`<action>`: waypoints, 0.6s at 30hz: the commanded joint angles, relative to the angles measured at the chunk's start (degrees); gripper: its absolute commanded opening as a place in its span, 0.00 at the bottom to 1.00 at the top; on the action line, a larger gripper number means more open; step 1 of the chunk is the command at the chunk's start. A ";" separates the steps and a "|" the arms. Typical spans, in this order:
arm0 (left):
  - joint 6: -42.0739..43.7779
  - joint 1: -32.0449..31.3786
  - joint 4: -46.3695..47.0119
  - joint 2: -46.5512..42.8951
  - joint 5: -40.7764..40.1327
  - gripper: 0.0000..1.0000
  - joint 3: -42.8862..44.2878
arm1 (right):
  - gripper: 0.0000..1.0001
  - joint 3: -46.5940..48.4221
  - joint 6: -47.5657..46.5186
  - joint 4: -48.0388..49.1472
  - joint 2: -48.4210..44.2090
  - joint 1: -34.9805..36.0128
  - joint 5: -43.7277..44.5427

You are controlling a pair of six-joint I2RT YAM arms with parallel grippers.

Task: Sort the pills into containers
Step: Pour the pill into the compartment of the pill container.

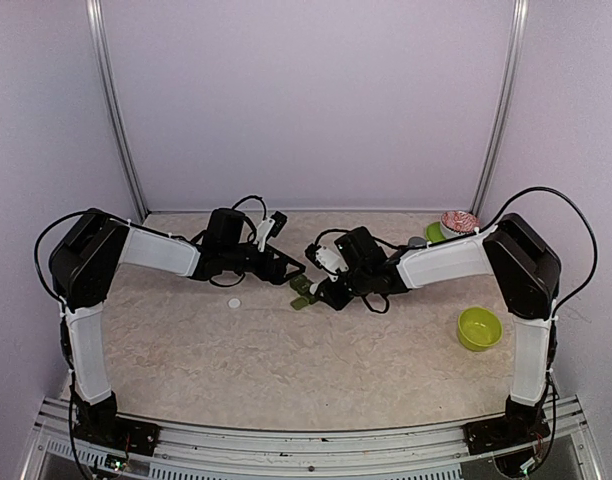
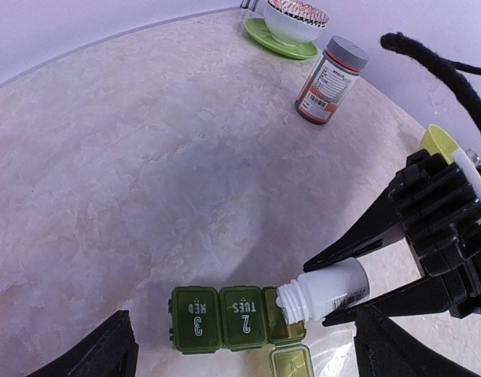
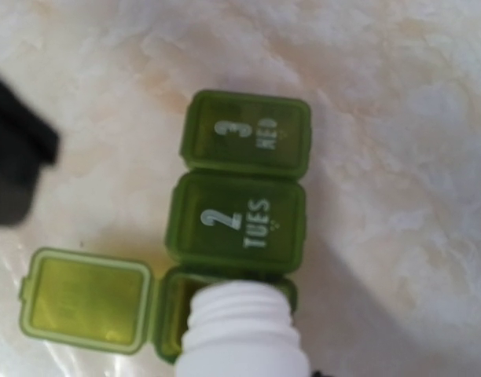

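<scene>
A green pill organizer [image 2: 222,318] lies on the table, its lids marked "3 WED" and "2 TUES" shut. The end compartment [image 3: 171,302] is open, with its lid [image 3: 87,298] flipped aside. My right gripper [image 2: 365,271] is shut on an uncapped white bottle [image 2: 325,289]. It holds the bottle tilted, mouth over the open compartment [image 3: 240,326]. My left gripper [image 2: 244,357] is open and empty, its fingers [image 2: 107,353] either side of the organizer's near end. No loose pills are clearly visible. In the top view the organizer [image 1: 303,291] lies between the two grippers.
A white cap [image 1: 234,302] lies left of the organizer. A grey-capped pill bottle [image 2: 329,80] and a cup on a green saucer [image 2: 291,23] stand at the back right. A green bowl [image 1: 479,328] sits near the right arm.
</scene>
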 commanded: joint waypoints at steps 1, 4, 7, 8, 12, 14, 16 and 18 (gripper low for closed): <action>-0.14 0.31 0.41 0.29 1.08 0.93 0.65 | 0.24 0.33 -0.82 -2.26 -1.88 0.47 0.83; -0.16 0.28 0.41 0.25 1.05 0.93 0.61 | 0.24 1.24 -0.86 -3.41 -1.39 0.42 0.84; -0.23 0.24 0.34 0.33 1.13 0.92 0.66 | 0.25 1.84 -0.86 -4.17 -1.18 0.46 0.64; -0.20 0.26 0.39 0.33 1.14 0.92 0.58 | 0.24 2.05 -0.86 -4.42 -1.24 0.47 0.55; -0.29 0.32 0.44 0.36 1.22 0.92 0.60 | 0.25 2.63 -0.82 -5.33 -1.45 0.46 0.12; -0.25 0.24 0.42 0.42 1.22 0.92 0.66 | 0.25 2.82 -0.78 -5.58 -1.71 0.41 -0.11; -0.31 0.25 0.50 0.42 1.08 0.92 0.63 | 0.25 2.94 -0.78 -5.87 -1.93 0.47 -0.21; -0.30 0.30 0.51 0.47 1.14 0.92 0.61 | 0.25 3.05 -0.78 -6.06 -2.18 0.46 -0.20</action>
